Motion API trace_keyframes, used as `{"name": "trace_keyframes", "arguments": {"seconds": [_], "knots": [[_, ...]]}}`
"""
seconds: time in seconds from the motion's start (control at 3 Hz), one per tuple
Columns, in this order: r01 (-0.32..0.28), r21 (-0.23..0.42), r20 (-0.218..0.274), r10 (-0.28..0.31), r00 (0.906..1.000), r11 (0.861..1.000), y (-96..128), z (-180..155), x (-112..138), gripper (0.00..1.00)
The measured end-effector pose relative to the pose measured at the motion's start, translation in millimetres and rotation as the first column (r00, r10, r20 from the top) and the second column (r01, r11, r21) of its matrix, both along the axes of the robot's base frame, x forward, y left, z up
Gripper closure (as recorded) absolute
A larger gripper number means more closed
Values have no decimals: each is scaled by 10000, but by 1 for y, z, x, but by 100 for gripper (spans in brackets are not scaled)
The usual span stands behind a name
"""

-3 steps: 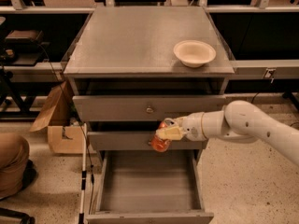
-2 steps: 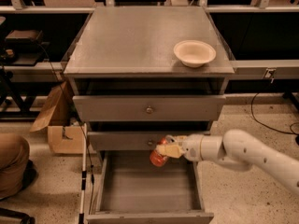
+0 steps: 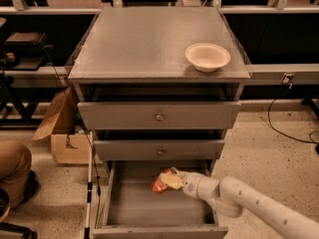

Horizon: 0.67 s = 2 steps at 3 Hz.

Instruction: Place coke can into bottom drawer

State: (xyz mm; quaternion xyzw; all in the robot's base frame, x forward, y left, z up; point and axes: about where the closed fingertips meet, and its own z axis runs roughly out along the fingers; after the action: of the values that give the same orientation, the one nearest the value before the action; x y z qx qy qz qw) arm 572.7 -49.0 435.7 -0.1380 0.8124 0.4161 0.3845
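Note:
The coke can (image 3: 158, 184) is a small red can held in my gripper (image 3: 168, 180), which is shut on it with cream-coloured fingers (image 3: 173, 181) around it. My white arm reaches in from the lower right. The gripper and can are inside the open bottom drawer (image 3: 119, 210), a deep grey tray pulled out at the cabinet's base, near its back middle, just under the middle drawer's front. I cannot tell if the can touches the drawer floor.
A cream bowl (image 3: 208, 57) sits on the cabinet top (image 3: 139, 44) at the right. Two knobbed upper drawers (image 3: 159, 116) are closed. A cardboard box (image 3: 62, 128) stands on the floor to the left, beside a person's knee (image 3: 12, 171). A cable (image 3: 286, 133) lies on the floor at the right.
My gripper has gone down with the can, from in front of the middle drawer into the open bottom drawer. The bowl has not moved.

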Motion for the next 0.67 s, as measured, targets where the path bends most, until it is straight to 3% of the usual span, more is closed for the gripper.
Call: {"name": "trace_keyframes", "arguments": {"seconds": [0.33,0.67], "knots": [[324,565,-1331,-246,9908,9979,37,-114,-20,100],[399,453,-2505,-273,9677,9982,69,-196,-51,100]]}}
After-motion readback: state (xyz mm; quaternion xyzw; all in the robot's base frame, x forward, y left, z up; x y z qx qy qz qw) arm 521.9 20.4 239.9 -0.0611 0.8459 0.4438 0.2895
